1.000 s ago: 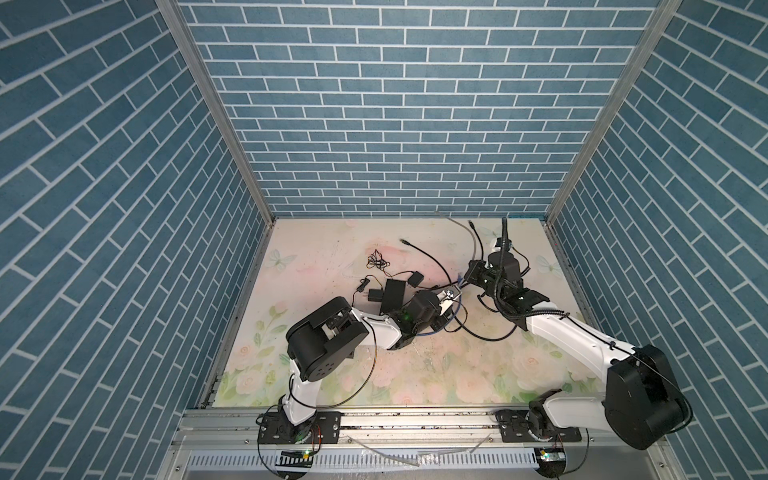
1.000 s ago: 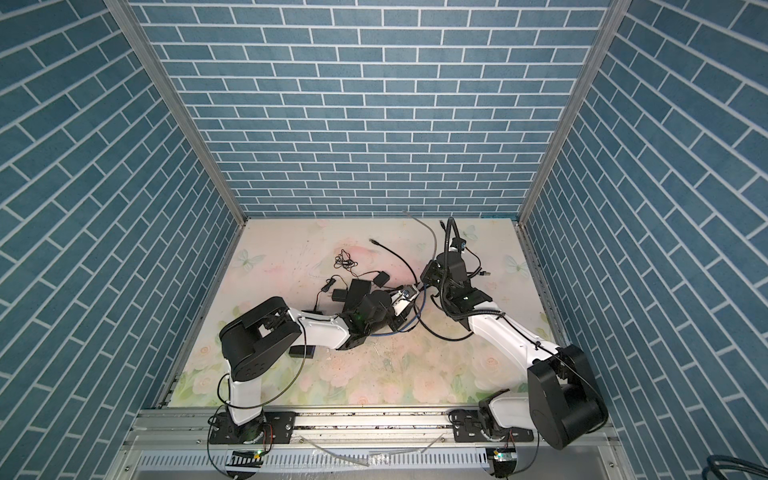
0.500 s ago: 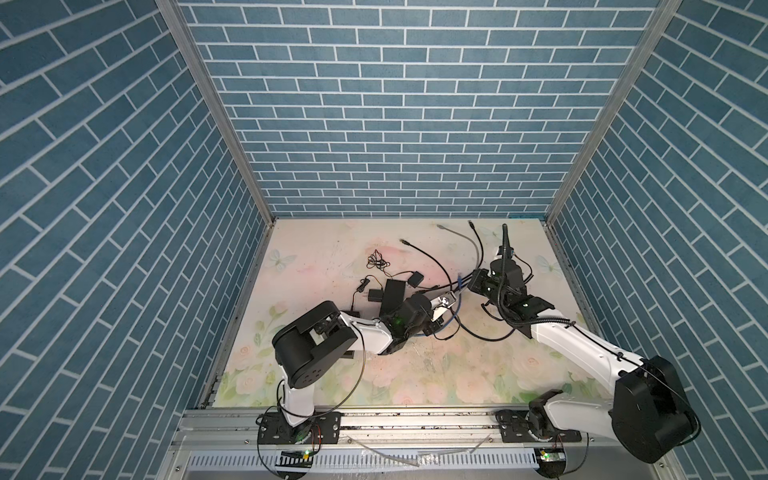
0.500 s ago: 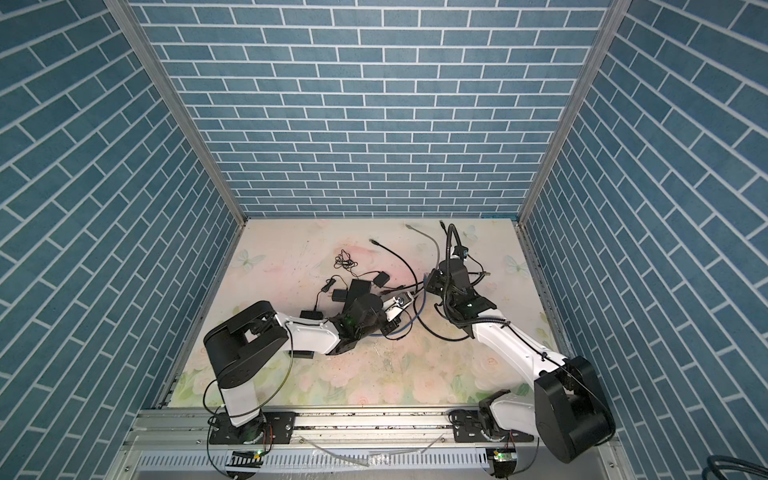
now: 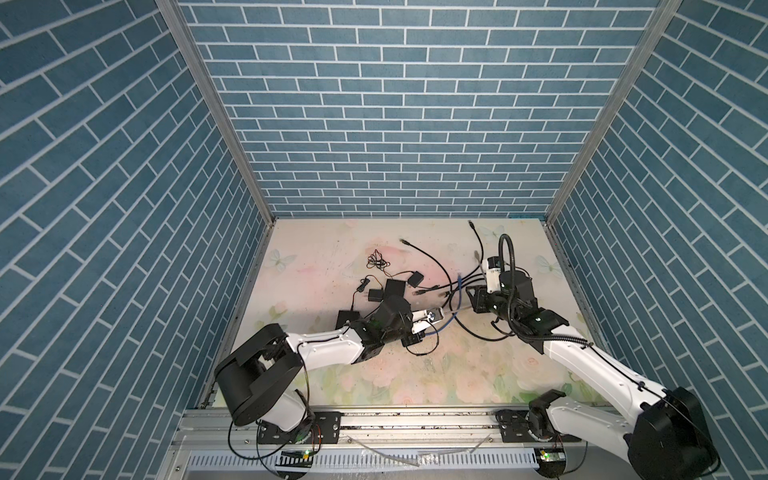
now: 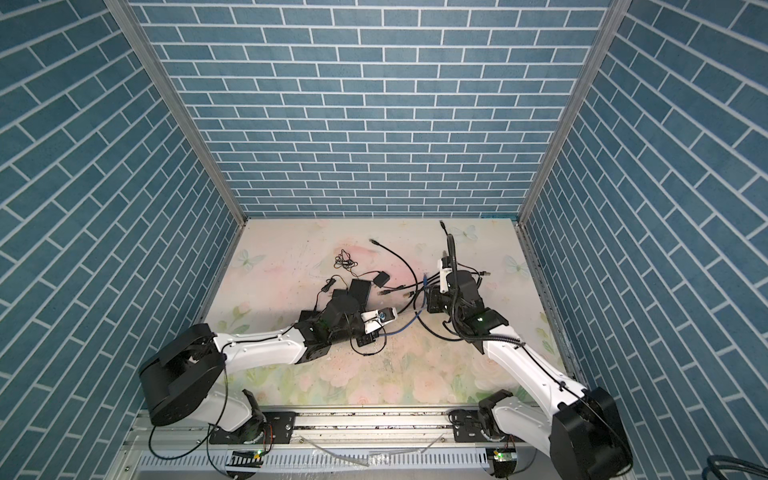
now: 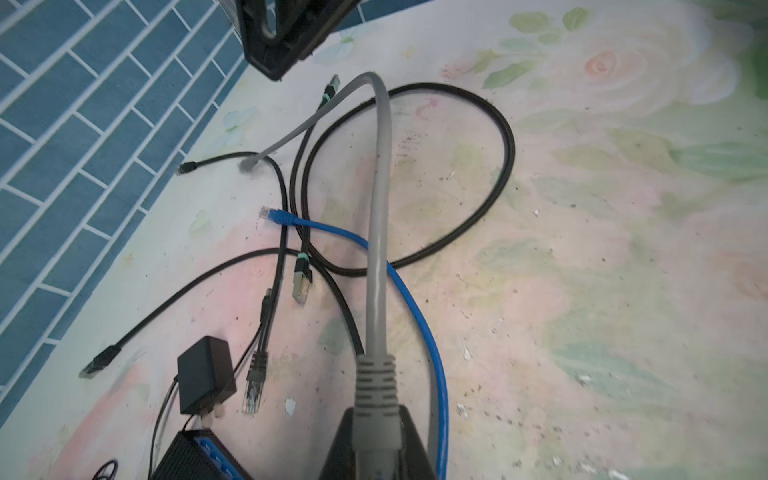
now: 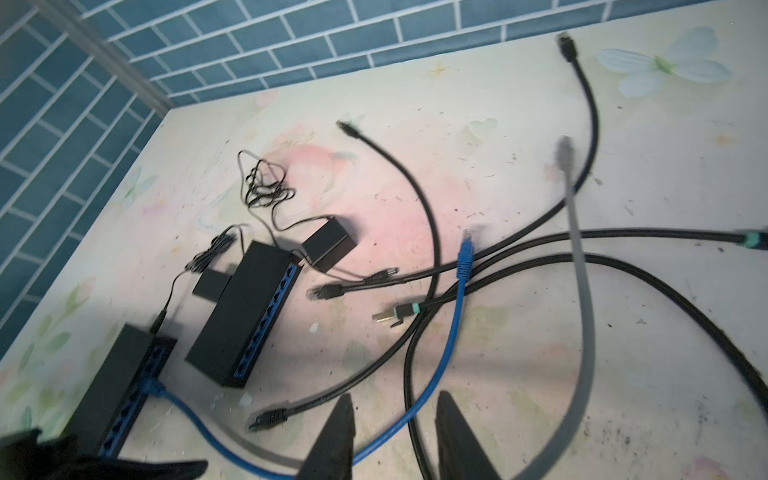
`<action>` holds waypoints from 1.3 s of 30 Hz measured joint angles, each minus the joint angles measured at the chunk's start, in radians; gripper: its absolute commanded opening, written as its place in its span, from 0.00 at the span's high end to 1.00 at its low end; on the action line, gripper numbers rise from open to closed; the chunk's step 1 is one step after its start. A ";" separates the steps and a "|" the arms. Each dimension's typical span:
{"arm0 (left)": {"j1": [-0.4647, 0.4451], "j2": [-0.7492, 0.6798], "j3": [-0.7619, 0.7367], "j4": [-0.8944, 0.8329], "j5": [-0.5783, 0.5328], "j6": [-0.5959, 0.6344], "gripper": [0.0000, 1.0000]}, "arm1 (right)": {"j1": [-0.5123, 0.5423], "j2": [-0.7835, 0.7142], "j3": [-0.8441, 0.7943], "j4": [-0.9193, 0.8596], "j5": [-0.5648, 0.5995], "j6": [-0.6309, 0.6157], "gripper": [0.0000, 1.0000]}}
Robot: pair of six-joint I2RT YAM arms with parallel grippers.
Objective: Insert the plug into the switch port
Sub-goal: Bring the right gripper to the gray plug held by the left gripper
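Grey plug (image 7: 374,382) sits clenched in the left hand (image 7: 376,436), near the switch (image 7: 195,457) on the counter (image 7: 582,291), not yet in a port. The right hand (image 8: 395,399), farther from the switch, is released and empty. Lining up and pushing in remain.

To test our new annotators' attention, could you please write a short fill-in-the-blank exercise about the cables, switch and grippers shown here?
1. Of the gray cable and the blue cable, the left gripper is shut on the plug boot of the ____ one.
2. The right gripper has its jaws ____.
3. The cable with one end plugged into a port of the black switch is the ____ one.

Missing words: gray; open; blue.
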 measured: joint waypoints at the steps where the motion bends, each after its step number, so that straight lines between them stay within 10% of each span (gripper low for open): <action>1: 0.004 -0.012 -0.006 -0.019 0.008 0.008 0.98 | 0.000 -0.010 -0.014 0.008 -0.036 -0.042 0.67; 21: 0.017 -0.157 -0.093 -0.162 0.037 0.070 0.98 | 0.016 0.102 -0.132 0.275 -0.668 -0.834 0.61; 39: 0.019 -0.190 -0.123 -0.124 0.037 0.039 0.98 | 0.097 0.287 -0.131 0.386 -0.717 -1.034 0.61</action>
